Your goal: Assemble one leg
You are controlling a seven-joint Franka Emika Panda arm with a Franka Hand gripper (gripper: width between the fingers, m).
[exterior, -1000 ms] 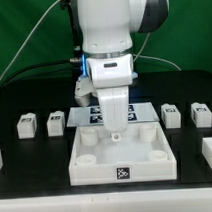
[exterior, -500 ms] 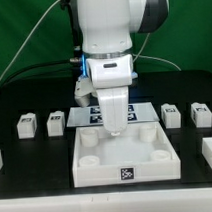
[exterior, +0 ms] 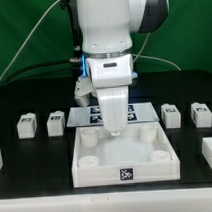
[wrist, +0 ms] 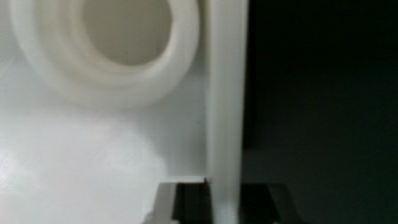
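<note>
gripper [exterior: 115, 131] low over panel [exterior: 125, 165] far edge | fingers [wrist: 189, 205] straddle its wall, whether clamped cannot tell | legs [exterior: 56, 121] two each side of panel, apart from gripper

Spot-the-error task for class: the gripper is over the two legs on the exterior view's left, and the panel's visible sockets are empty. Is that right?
No. The exterior view shows the gripper at the back edge of the panel, not over the two legs on that view's left. The visible sockets are indeed empty.
</note>
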